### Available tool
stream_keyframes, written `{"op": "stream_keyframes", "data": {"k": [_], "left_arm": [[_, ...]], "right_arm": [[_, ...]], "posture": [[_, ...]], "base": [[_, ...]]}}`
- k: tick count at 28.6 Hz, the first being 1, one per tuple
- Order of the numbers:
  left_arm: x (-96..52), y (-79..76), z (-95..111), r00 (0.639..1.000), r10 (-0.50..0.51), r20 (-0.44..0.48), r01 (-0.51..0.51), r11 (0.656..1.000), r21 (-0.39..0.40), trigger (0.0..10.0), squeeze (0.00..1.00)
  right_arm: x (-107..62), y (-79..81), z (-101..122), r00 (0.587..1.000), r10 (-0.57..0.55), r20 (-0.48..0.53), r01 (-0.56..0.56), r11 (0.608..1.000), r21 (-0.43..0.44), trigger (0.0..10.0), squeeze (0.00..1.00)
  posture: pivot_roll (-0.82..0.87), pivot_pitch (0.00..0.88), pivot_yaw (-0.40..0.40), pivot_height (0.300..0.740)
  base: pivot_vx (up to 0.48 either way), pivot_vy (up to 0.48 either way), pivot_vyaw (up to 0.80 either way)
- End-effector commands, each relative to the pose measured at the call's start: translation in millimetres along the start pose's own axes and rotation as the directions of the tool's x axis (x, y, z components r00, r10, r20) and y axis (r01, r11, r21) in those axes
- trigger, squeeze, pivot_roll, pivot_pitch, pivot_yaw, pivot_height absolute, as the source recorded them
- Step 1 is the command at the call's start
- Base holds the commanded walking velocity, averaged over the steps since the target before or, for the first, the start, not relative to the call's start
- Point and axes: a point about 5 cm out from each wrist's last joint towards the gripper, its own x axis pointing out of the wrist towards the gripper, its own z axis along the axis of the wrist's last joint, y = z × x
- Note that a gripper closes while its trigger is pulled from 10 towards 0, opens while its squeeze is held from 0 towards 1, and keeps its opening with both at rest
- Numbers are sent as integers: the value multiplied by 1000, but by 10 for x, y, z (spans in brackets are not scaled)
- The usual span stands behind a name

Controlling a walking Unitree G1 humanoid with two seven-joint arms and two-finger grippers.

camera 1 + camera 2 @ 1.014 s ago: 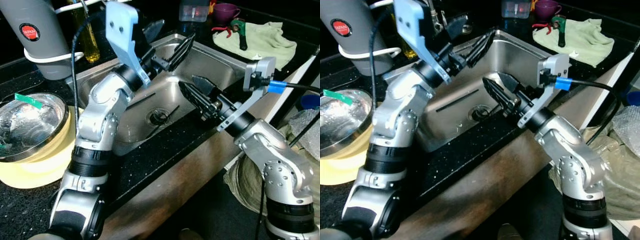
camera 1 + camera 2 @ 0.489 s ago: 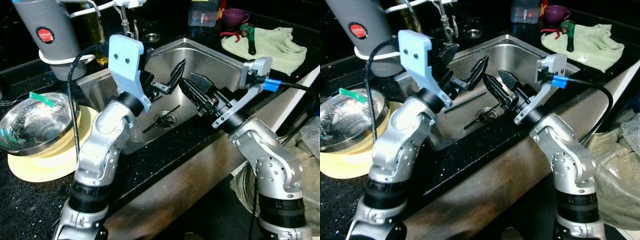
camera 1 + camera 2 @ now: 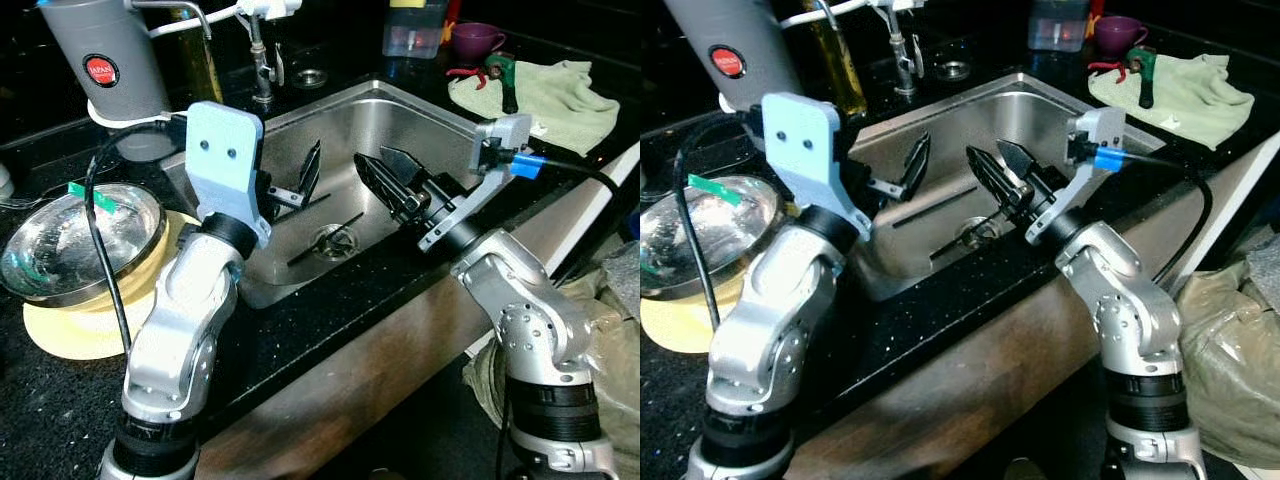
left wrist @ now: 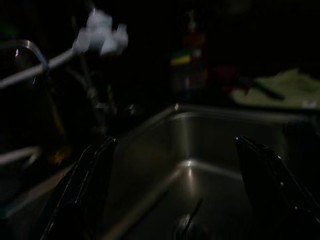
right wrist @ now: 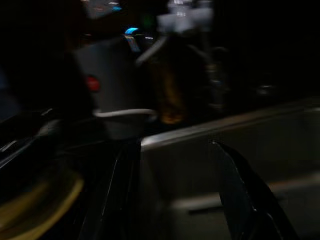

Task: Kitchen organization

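Note:
The steel sink [image 3: 420, 115] lies before me with a thin dark utensil [image 3: 325, 238] across its drain. Over the sink's left part hangs my left gripper [image 3: 305, 178], open and holding nothing; its wrist view shows both fingers [image 4: 85, 190] wide apart above the basin. Over the sink's right part, my right gripper [image 3: 370, 157] is also open and empty, pointing toward the left one. A steel bowl [image 3: 75, 240] sits on a yellow plate [image 3: 90, 325] on the black counter to the left.
A grey jug [image 3: 100, 60] and the faucet [image 3: 260, 60] stand behind the sink. At the back right are a clear container [image 3: 415, 30], a purple cup [image 3: 475, 40] and a green towel [image 3: 560, 100] with a hand tool [image 3: 500, 80] on it. A bag [image 3: 1230, 340] lies on the floor at right.
The camera has pulled back and shifted. My left gripper has drawn back from the sink's far rim toward the sink's left side. The right gripper holds its place, still open.

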Motion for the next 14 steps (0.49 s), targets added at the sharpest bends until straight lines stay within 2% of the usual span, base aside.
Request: {"op": "stream_keyframes", "data": {"k": [1, 4, 14], "left_arm": [[-60, -10, -18, 1000, 9, -20, -9, 1000, 26, 10000, 0], [-90, -52, -25, 1000, -12, -17, 13, 997, 77, 10000, 0], [-136, -108, -89, 998, 1, -59, 6, 993, 118, 10000, 0]], "right_arm": [[34, -107, -34, 996, -86, -11, 86, 996, -20, 10000, 0], [42, -252, -36, 982, -188, -6, 187, 982, -25, 10000, 0], [52, -384, -3, 966, -259, 12, 260, 965, -35, 10000, 0]], "posture": [[44, 48, 24, 740], [44, 48, 24, 740], [41, 52, 9, 740]], "base": [[0, 0, 0], [0, 0, 0], [0, 0, 0]]}}
